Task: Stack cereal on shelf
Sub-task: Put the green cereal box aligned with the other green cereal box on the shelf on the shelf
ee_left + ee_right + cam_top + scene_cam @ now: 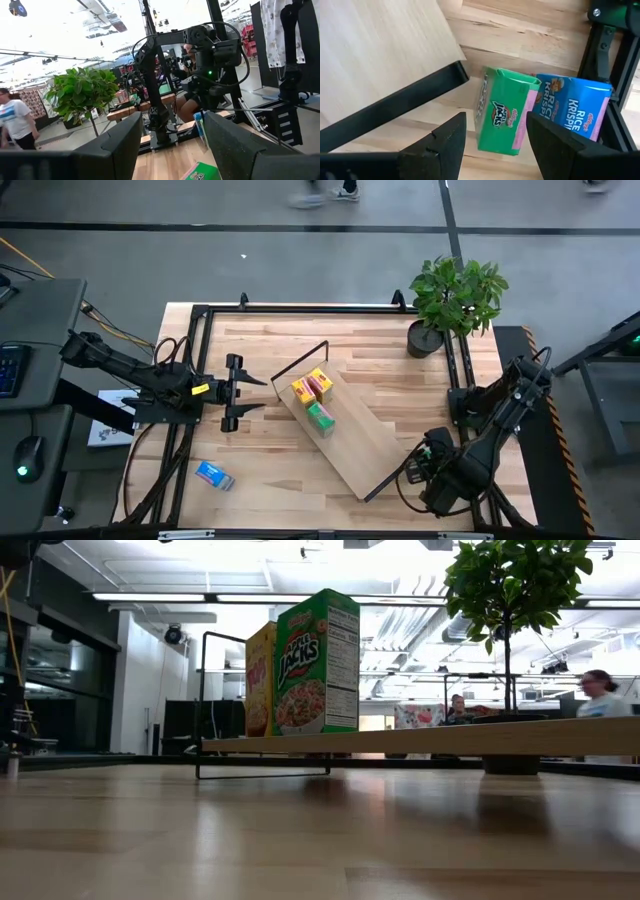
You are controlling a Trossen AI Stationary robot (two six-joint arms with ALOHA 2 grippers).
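Note:
The shelf [350,435] lies slantwise on the table, a light-wood board with black wire ends. Two yellow cereal boxes [311,387] and a green one [321,418] stand on it; the low view shows the green box [318,665] upright on the board. A blue box [214,475] lies on the table at the near left. My left gripper [240,392] is open and empty, left of the shelf. My right gripper [496,125] is open over a green box [502,112] and a blue box [575,107] by the shelf's near right end; its fingers stand either side of the green box.
A potted plant [455,300] stands at the table's far right. The table's black frame rails [185,360] run along its edges. The shelf's wire end [395,107] lies close beside the green box. People show in the room behind [600,690].

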